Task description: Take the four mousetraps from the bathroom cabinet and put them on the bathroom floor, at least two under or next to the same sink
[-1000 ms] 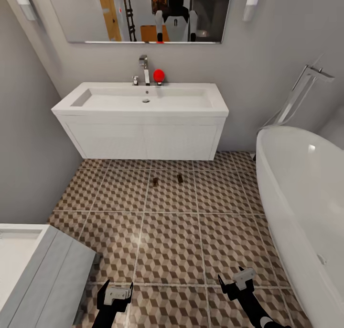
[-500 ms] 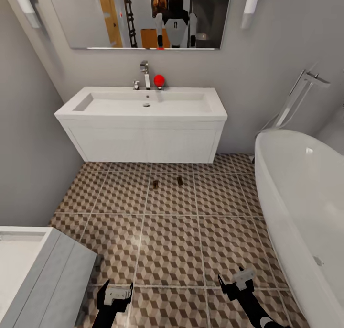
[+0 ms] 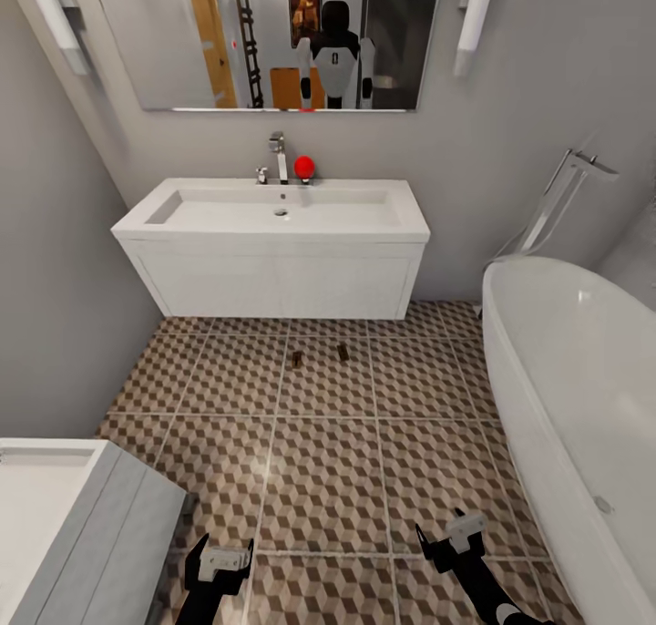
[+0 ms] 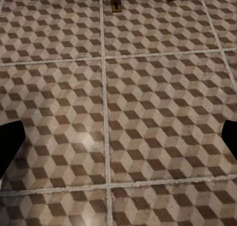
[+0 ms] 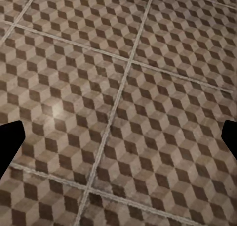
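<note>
White sink (image 3: pixel 273 208) basin seemingly empty; two mousetraps (image 3: pixel 296 359) on floor (image 3: pixel 319 479).

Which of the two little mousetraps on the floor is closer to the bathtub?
The right mousetrap, the one nearer the bathtub. The left mousetrap lies farther from it, by a grout line.

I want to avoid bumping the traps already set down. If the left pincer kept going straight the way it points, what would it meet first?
Most likely bare bathroom floor: the open left pincer looks down at plain tiles. The two mousetraps lie farther ahead, though depth is hard to judge.
</note>
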{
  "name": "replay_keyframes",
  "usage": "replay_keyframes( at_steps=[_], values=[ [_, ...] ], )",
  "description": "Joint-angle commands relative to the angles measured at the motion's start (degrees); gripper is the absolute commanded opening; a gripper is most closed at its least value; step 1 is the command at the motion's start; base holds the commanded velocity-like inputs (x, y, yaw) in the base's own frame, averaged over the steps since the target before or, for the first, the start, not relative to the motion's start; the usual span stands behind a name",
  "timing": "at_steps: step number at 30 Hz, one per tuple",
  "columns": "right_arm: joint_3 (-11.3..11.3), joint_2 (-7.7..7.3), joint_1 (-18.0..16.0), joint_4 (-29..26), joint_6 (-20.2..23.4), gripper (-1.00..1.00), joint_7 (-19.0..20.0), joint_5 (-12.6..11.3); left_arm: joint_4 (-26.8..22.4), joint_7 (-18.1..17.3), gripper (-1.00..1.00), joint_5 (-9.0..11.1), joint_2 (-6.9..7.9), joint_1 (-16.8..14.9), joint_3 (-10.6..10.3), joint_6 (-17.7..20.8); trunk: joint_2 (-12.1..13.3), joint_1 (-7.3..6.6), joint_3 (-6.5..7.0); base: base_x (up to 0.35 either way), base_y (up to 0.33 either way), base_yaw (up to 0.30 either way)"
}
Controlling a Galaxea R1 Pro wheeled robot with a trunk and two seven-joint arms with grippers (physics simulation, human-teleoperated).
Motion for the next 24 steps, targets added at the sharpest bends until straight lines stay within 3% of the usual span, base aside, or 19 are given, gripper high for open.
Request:
replay_keyframes(
  at_steps=[1, 24],
  values=[
    [-0.10, -0.02, -0.03, 0.03, -0.15, 1.00, 0.03, 0.31, 0.22, 0.25, 1.00, 0.33, -0.05, -0.09, -0.51, -0.31, 0.39, -0.22, 0.24, 0.000, 0.000, 0.000],
    [-0.09, 0.07, 0.35, 0.04, -0.17, 1.00, 0.03, 0.31, 0.23, 0.25, 1.00, 0.36, -0.05, -0.09, -0.51, -0.12, 9.61, -5.27, 6.44, 0.000, 0.000, 0.000]
  ],
)
